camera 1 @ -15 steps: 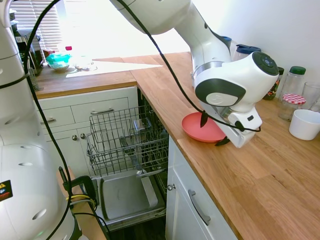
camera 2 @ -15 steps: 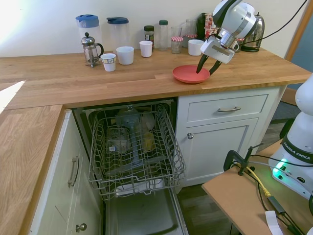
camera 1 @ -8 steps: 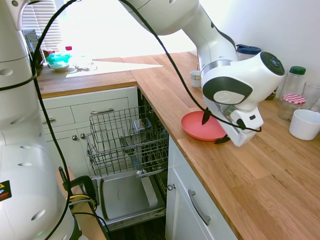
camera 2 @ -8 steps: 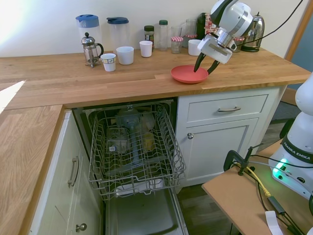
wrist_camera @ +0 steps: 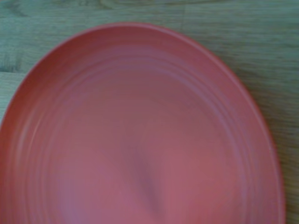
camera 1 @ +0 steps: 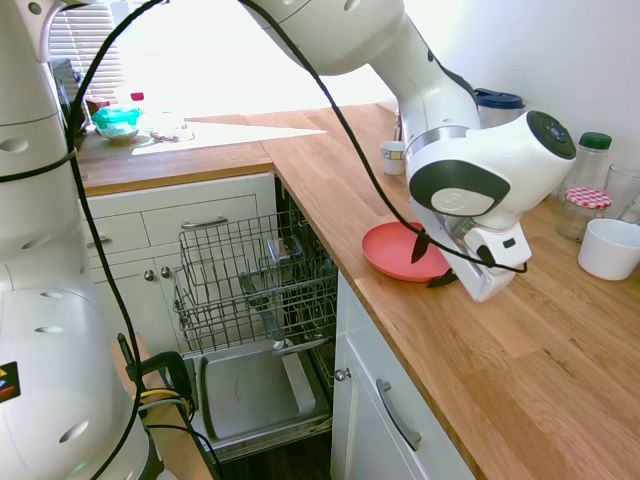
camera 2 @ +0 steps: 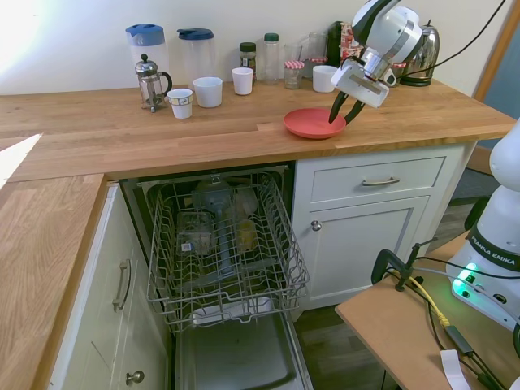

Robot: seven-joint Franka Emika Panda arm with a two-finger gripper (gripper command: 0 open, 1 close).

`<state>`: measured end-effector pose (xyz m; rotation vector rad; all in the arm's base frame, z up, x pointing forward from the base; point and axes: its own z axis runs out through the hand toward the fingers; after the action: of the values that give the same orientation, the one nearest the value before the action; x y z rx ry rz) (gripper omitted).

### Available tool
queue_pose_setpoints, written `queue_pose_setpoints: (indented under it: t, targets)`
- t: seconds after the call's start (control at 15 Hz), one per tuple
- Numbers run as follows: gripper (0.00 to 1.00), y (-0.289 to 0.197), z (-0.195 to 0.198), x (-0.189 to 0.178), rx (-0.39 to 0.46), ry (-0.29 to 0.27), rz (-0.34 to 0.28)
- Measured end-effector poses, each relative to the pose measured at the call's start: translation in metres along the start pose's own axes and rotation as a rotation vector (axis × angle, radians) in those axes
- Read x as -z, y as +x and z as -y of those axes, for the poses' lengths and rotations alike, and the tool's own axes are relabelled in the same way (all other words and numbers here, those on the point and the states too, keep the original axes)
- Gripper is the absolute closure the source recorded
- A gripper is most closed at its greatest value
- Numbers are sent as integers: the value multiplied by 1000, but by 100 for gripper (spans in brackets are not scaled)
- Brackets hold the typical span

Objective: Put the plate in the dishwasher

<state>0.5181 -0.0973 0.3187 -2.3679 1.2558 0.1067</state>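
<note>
We are holding our tool (camera 2: 344,113) with its two dark fingers spread apart, straddling the right-hand rim of the plate (camera 2: 312,123) in the upper right of the second exterior frame; nothing is being gripped yet. In the first exterior view the tool (camera 1: 433,262) is sitting at the plate's (camera 1: 403,251) near edge, right of centre. There is one plate, lying flat on the wooden worktop (camera 2: 162,130) close to its front edge, and it is filling the wrist view (wrist_camera: 140,130).

We are judging it to be light, stiff plastic with a smooth, probably slippery face. Lying flat, it is offering only its shallow rim, so we are thinking of pinching that edge, one finger above and one slipping under.

One dishwasher (camera 2: 223,252) is standing open at lower centre of the frame, its rack pulled out and its door down. Along the back wall we are counting two jugs (camera 2: 145,41), one coffee press (camera 2: 149,81) and four white cups (camera 2: 208,91).
</note>
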Motion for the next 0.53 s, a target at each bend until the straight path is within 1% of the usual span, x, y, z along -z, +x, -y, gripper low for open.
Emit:
queue_pose_setpoints:
  t: [0.27, 0.53]
  targets:
    - [100, -7, -11, 0, -25, -26, -3]
    - [100, -7, -15, 0, -32, -26, -13]
